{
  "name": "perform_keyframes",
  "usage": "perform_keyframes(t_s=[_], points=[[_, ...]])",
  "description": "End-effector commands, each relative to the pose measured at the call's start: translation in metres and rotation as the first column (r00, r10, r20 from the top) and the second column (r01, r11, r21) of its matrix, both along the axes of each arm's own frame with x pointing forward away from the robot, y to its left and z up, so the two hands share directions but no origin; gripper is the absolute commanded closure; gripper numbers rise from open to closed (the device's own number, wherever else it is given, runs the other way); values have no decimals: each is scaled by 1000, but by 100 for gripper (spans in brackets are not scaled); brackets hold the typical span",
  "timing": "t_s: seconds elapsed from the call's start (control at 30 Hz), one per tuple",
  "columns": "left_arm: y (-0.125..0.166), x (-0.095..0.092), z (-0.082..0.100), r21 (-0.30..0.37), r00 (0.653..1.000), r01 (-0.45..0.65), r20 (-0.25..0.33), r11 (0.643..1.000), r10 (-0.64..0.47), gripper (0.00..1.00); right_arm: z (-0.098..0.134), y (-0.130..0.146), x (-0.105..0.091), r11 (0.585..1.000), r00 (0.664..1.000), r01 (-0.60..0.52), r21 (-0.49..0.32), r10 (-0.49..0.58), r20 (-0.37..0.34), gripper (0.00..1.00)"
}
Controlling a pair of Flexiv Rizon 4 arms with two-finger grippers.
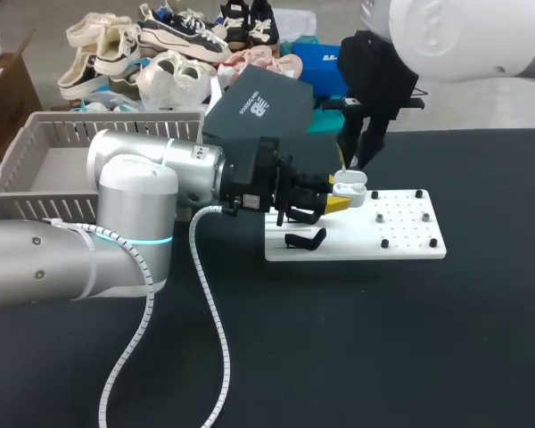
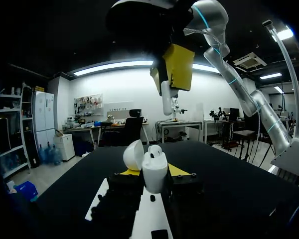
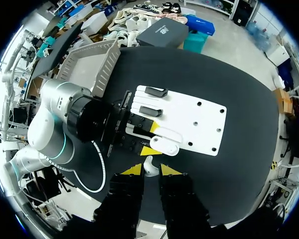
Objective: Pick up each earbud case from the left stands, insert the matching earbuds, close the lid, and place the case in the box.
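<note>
My left gripper [image 1: 337,202] is shut on a white earbud case [image 1: 349,189], held upright above the left part of the white board [image 1: 410,245]. In the left wrist view the case [image 2: 155,168] sits between the yellow tips with its lid [image 2: 134,154] swung open to one side and one earbud showing in its top. Directly above it hangs my right gripper [image 2: 170,74], shut on a white earbud [image 2: 166,102] that points down at the case. From the right wrist, the earbud [image 3: 148,166] is pinched between the tips, with the case [image 3: 165,146] just beyond it.
Two black stands [image 3: 156,91] remain on the board's left side, and small black pegs dot its right side [image 1: 401,218]. A grey slatted basket [image 1: 36,152] stands at the table's back left. A dark flat box [image 1: 259,107] lies behind the board.
</note>
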State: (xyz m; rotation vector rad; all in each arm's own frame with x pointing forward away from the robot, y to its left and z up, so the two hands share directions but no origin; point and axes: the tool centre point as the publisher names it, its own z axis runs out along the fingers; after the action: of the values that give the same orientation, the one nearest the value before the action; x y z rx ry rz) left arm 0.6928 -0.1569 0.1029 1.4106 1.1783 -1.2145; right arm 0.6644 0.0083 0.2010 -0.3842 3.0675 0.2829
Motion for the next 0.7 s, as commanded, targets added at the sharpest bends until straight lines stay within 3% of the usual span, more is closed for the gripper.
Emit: perform_keyframes(t_s=[0.03, 0.23, 0.7], points=[[0, 0, 0, 1, 1000, -1, 1, 1000, 1, 100, 0, 1, 1, 1000, 1000, 0, -3, 0, -3, 100], [0, 0, 0, 1, 1000, -1, 1, 1000, 1, 100, -13, 5, 1, 992, 999, 35, -119, -35, 5, 100], [0, 0, 0, 1, 1000, -1, 1, 1000, 1, 100, -24, 4, -1, 986, 997, 80, -149, -81, 4, 100]])
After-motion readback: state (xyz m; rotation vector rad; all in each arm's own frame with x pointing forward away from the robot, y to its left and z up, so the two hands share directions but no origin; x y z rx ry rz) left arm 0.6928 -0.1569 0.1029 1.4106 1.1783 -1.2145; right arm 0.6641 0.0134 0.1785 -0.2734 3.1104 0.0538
